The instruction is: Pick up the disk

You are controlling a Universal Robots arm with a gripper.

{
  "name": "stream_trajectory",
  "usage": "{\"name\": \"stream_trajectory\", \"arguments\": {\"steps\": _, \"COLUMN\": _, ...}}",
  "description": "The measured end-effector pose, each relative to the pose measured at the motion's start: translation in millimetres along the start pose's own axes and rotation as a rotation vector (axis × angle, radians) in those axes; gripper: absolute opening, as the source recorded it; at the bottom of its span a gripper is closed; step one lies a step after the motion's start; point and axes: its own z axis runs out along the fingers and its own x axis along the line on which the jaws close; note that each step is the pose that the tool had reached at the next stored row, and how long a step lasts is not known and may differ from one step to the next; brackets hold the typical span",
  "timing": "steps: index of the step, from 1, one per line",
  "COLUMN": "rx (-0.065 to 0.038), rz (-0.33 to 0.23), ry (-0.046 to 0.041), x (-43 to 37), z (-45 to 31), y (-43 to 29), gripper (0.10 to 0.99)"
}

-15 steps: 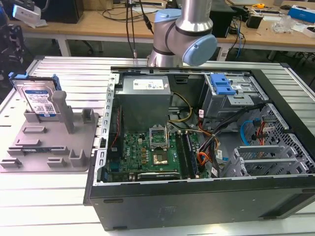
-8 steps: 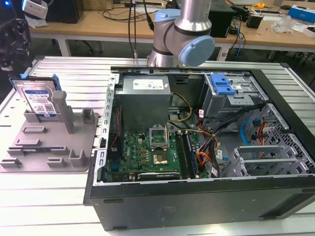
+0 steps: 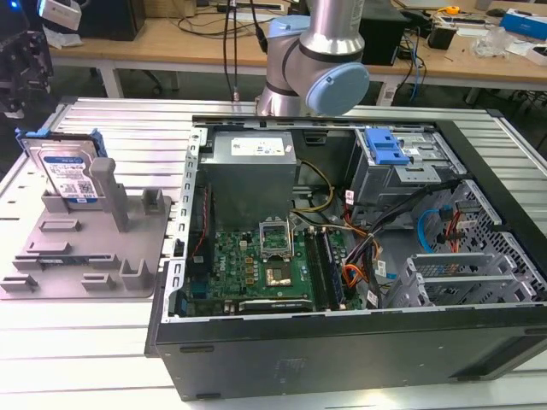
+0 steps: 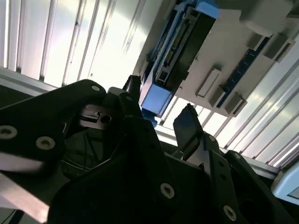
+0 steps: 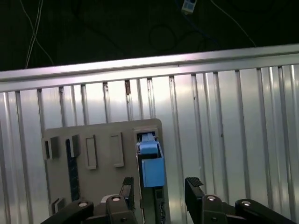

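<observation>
The disk (image 3: 70, 175) stands upright on edge at the back of the grey moulded tray (image 3: 85, 256), at the exterior view's left. Its blue-and-white label faces the camera and blue rails run along its sides. The dark end of the arm (image 3: 21, 73) hangs above and behind it. In the first wrist view my gripper (image 5: 161, 189) is open, and the disk's blue rail (image 5: 152, 163) lies in line with the gap between the fingers, farther off. In the second wrist view the gripper (image 4: 161, 107) is also open, with the disk (image 4: 180, 44) beyond the fingertips and apart from them.
An open computer case (image 3: 342, 256) with motherboard, cables and a blue drive-bay bracket (image 3: 385, 147) lies at the exterior view's right of the tray. The tray's upright posts (image 3: 109, 192) stand close beside the disk. Everything rests on a ribbed metal table (image 3: 128, 128), whose edge (image 5: 149, 65) runs near the tray.
</observation>
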Motion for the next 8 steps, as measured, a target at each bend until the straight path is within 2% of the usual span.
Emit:
{"name": "stream_trajectory", "arguments": {"steps": 1, "rx": 0.0, "rz": -0.02, "ry": 0.0002, "x": 0.0, "z": 0.5, "y": 0.0, "gripper": 0.557}}
{"name": "stream_trajectory", "arguments": {"steps": 2, "rx": 0.001, "rz": -0.039, "ry": 0.0043, "x": -0.1, "z": 0.7, "y": 0.9, "gripper": 0.557}}
{"name": "stream_trajectory", "arguments": {"steps": 5, "rx": 0.001, "rz": -0.04, "ry": 0.0048, "x": 0.1, "z": 0.8, "y": 1.0, "gripper": 0.557}}
{"name": "stream_trajectory", "arguments": {"steps": 8, "rx": 0.001, "rz": -0.04, "ry": 0.0048, "x": 2.0, "z": 2.0, "y": 4.4, "gripper": 0.557}}
